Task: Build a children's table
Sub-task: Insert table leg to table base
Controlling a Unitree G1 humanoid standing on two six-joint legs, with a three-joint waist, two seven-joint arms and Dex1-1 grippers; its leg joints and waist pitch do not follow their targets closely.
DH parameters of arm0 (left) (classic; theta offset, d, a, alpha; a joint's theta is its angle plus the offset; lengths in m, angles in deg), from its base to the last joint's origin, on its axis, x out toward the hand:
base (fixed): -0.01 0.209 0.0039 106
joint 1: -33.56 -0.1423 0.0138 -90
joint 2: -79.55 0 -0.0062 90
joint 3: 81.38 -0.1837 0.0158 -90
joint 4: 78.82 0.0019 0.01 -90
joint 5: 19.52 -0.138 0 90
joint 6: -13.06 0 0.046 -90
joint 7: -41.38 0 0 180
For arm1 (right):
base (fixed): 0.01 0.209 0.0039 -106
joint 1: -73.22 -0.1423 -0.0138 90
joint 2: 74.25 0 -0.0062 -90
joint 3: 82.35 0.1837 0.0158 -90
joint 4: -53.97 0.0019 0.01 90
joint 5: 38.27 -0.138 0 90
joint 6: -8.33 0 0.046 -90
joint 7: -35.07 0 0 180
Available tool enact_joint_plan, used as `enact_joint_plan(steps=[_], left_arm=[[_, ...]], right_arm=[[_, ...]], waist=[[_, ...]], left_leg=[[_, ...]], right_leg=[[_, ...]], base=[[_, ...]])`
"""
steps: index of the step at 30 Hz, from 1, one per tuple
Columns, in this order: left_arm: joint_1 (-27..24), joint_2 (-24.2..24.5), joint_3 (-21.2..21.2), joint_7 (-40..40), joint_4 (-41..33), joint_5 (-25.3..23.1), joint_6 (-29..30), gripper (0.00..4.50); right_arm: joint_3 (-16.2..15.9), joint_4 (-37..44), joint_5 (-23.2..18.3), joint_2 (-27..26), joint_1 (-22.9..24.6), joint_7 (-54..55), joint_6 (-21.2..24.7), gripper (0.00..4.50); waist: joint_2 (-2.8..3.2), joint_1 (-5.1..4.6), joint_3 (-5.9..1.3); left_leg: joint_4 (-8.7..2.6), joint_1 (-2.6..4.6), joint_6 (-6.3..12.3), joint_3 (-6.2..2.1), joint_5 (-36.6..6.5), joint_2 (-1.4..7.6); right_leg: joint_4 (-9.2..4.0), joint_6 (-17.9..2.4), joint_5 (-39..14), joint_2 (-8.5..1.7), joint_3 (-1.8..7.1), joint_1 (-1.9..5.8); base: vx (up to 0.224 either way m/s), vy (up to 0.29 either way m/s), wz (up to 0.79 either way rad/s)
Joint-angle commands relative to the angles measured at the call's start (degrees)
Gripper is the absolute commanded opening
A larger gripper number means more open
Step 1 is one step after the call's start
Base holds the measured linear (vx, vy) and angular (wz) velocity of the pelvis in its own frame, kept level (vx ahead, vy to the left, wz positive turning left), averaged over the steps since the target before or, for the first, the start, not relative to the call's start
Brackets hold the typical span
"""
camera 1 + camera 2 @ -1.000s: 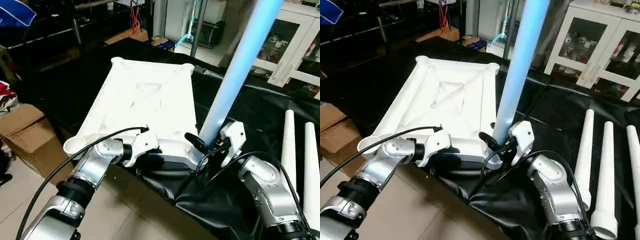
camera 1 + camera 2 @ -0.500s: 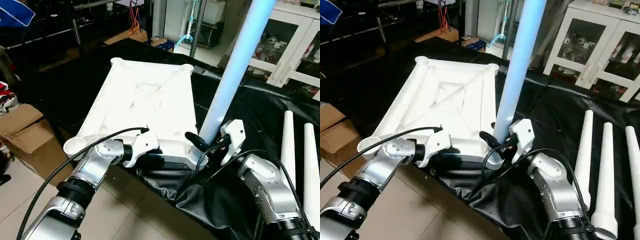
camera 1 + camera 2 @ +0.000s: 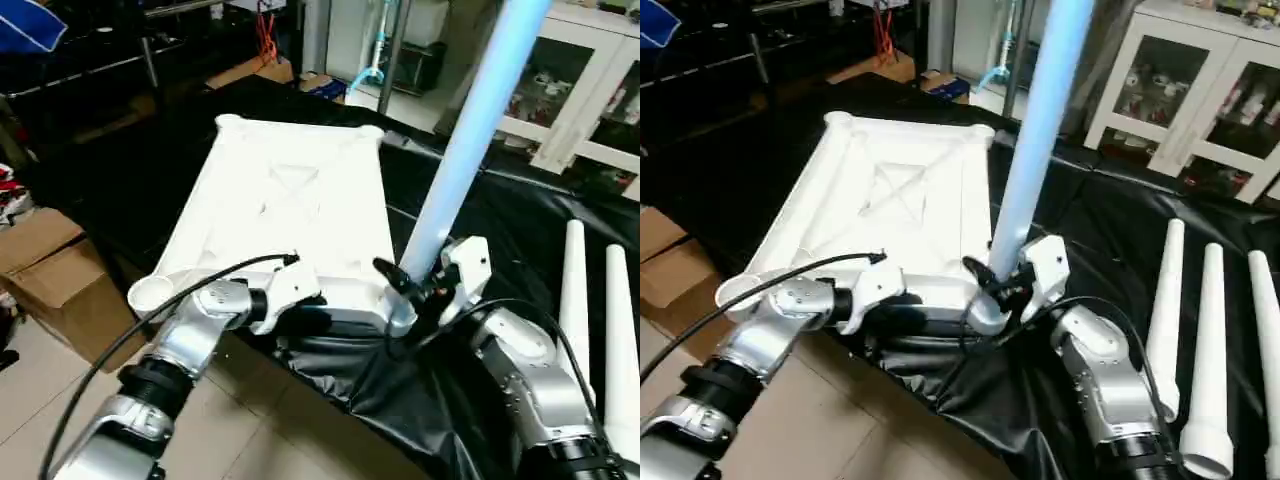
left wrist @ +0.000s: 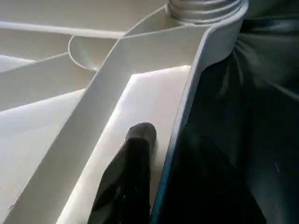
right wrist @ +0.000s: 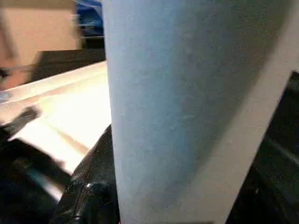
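Observation:
The white rectangular table top (image 3: 290, 200) lies upside down on a black sheet, its X-ribs and round corner sockets facing up. A long white leg (image 3: 470, 130) stands in the near right socket (image 4: 205, 9), leaning slightly to the right. My right gripper (image 3: 420, 285) is shut on the leg just above the socket; a black finger (image 5: 88, 186) presses against the tube (image 5: 177, 107). My left gripper (image 3: 300, 305) is shut on the top's near rim (image 4: 187, 102), with one finger (image 4: 133, 158) inside the rim.
Three spare white legs (image 3: 1165, 300) (image 3: 1210, 350) (image 3: 1265, 330) lie side by side on the black sheet at the right. A white glass-door cabinet (image 3: 1200, 80) stands behind. A cardboard box (image 3: 50, 270) sits on the floor at the left, below the table edge.
The leg stands slightly more upright than a second ago, with my right gripper still on it. My left gripper keeps its hold on the rim. The view has shifted a little.

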Motion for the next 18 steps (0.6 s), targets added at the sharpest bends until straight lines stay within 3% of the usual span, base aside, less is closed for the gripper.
enact_joint_plan(steps=[1,3,7,9,10,11,13,14,16,18], left_arm=[[1.67,-1.24,1.73,-2.26,-0.46,1.51,2.29,0.76],[2.18,-1.93,1.81,-3.04,-0.57,1.48,3.26,0.76],[5.04,-6.40,2.08,-8.71,0.14,0.80,8.30,0.72],[8.45,-13.14,4.63,-16.14,2.31,2.47,13.88,0.72],[8.86,-13.88,4.93,-17.07,2.67,2.63,14.19,0.71],[10.49,-16.67,6.03,-20.99,4.26,3.04,14.70,0.70],[11.51,-18.00,6.22,-23.22,5.33,2.88,14.49,0.70],[12.22,-18.40,5.70,-24.38,6.17,2.12,13.70,0.69],[12.54,-18.09,4.89,-24.66,6.51,1.33,12.98,0.69],[12.44,-16.99,4.23,-24.00,6.73,0.35,12.39,0.67]], right_arm=[[3.30,-11.00,5.09,0.42,1.82,8.82,4.19,1.85],[3.82,-12.07,5.57,-0.12,0.92,11.35,4.11,1.85],[5.30,-18.34,8.40,-2.08,-4.28,22.63,3.50,1.85],[7.75,-25.42,8.19,-4.32,-9.93,32.05,3.11,1.85],[7.89,-26.30,8.24,-4.50,-10.60,32.86,2.81,1.85],[8.10,-29.72,9.17,-5.06,-13.35,36.59,1.03,1.85],[7.77,-31.88,10.06,-5.39,-15.26,38.99,-0.27,1.85],[7.34,-33.44,10.80,-5.73,-16.84,40.88,-1.21,1.85],[7.09,-34.74,11.06,-6.07,-17.98,41.82,-1.83,1.85],[7.22,-36.29,10.99,-6.57,-19.60,42.06,-3.71,1.85]], waist=[[0.64,-0.74,-0.74],[0.62,-0.87,-0.92],[0.63,-1.31,-1.45],[0.73,-1.54,-1.42],[0.67,-1.43,-1.70],[0.71,-1.15,-1.91],[0.69,-1.00,-2.10],[0.50,-0.92,-2.48],[0.47,-0.85,-2.68],[0.41,-0.82,-2.45]], left_leg=[[-6.33,0.52,-3.48,-2.06,-17.09,3.66],[-6.13,0.60,-3.39,-2.01,-16.07,3.62],[-5.51,0.26,-2.70,-1.93,-9.51,3.37],[-5.06,0.20,-1.83,-1.58,-4.60,3.15],[-4.69,0.33,-1.46,-1.52,-2.86,3.01],[-4.32,0.16,-0.39,-1.51,-0.44,2.82],[-3.97,0.03,1.08,-1.46,2.40,2.68],[-3.53,-0.28,3.10,-1.50,5.84,2.46],[-3.10,-0.58,5.06,-1.50,9.32,2.32],[-3.21,-0.45,5.97,-1.34,7.41,2.55]], right_leg=[[-4.55,-11.15,-6.51,-3.11,1.43,-0.98],[-4.50,-11.35,-4.82,-3.04,1.40,-0.79],[-3.57,-12.39,4.46,-2.92,1.21,0.05],[-3.16,-13.93,11.26,-2.93,1.17,0.22],[-2.96,-14.44,13.42,-2.91,1.13,0.58],[-2.71,-14.68,17.18,-2.91,1.19,1.04],[-2.38,-14.80,21.74,-2.82,1.17,1.30],[-1.90,-14.68,27.12,-2.78,1.11,1.74],[-1.30,-14.36,33.19,-2.67,1.07,1.94],[-1.50,-14.58,31.86,-2.83,0.94,1.55]], base=[[0.000,0.000,0.00],[0.000,0.000,0.00],[0.000,0.000,0.00],[0.000,0.000,0.00],[0.000,0.000,0.00],[0.000,0.000,0.00],[0.000,0.000,0.00],[0.000,0.000,0.00],[0.000,0.000,0.00],[0.000,0.000,0.00]])
